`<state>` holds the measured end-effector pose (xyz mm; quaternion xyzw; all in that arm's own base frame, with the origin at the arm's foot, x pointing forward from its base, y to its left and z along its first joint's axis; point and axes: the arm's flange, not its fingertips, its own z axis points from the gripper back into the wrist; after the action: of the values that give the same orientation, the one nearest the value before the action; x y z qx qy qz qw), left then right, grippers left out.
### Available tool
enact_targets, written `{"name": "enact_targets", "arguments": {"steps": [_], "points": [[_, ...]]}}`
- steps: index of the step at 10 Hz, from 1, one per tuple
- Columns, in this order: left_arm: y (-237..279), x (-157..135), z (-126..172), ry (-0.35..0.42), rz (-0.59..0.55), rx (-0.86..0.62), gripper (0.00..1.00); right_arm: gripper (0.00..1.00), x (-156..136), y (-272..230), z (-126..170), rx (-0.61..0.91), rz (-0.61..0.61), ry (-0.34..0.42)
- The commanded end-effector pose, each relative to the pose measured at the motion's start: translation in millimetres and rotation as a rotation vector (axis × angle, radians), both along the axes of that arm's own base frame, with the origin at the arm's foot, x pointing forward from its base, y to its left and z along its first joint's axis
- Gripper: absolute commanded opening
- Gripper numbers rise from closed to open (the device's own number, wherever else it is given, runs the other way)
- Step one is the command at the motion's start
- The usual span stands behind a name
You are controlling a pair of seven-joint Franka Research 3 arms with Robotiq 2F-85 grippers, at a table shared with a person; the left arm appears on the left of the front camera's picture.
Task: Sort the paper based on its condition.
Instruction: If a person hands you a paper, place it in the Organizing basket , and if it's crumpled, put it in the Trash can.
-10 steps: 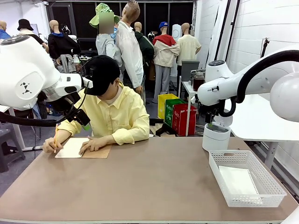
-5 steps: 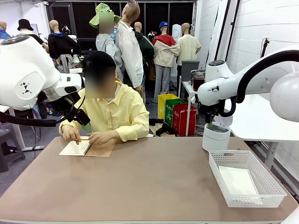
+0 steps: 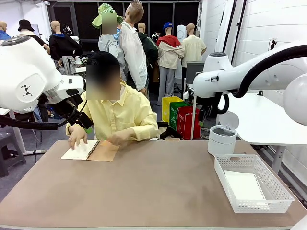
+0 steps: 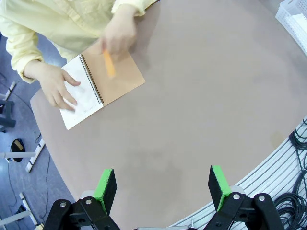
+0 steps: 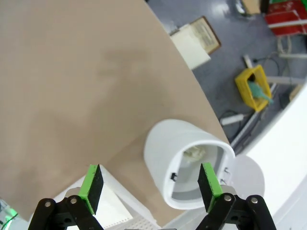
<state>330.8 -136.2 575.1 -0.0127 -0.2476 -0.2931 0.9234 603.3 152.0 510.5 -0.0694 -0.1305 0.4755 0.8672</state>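
Open spiral notebook (image 3: 96,152) on brown table (image 3: 153,191) (white lidded bin (image 3: 221,141) far right)

- A robotics lab or test hall
- Two white robot arms, the left arm (image 3: 29,72) and the right arm (image 3: 249,76), flank a plain brown table (image 3: 158,191)
- Loose black cables (image 4: 295,206) lie beside a ribbed metal rail (image 4: 268,177)
- White block wall (image 3: 268,24); coloured crates (image 3: 189,123) on bare floor

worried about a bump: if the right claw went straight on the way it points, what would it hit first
Most likely the open white bin, dead ahead of the right claw; how far off is unclear.
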Motion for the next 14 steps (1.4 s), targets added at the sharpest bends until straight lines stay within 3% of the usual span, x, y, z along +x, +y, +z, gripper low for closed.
{"name": "enact_targets", "arguments": {"steps": [1,4,7,8,12,14], "points": [[1.2,0.5,-1.0,-0.006,-0.002,-0.008,1.00,1.00,-27.4,10.2,2.6,0.045,0.087,0.033],[1.2,0.5,-1.0,-0.006,-0.002,-0.008,1.00,1.00,-62.0,43.4,3.1,0.066,0.150,0.025],[1.2,0.5,-1.0,-0.006,-0.002,-0.008,1.00,1.00,-75.3,51.8,2.0,0.095,0.206,0.010],[1.2,0.5,-1.0,-0.006,-0.002,-0.008,1.00,1.00,-67.6,60.8,6.8,0.055,0.149,0.032],[1.2,0.5,-1.0,-0.006,-0.002,-0.008,1.00,1.00,-70.6,60.3,6.1,0.060,0.159,0.028],[1.2,0.5,-1.0,-0.006,-0.002,-0.008,1.00,1.00,-85.9,62.1,12.4,0.146,0.067,-0.028]]}}
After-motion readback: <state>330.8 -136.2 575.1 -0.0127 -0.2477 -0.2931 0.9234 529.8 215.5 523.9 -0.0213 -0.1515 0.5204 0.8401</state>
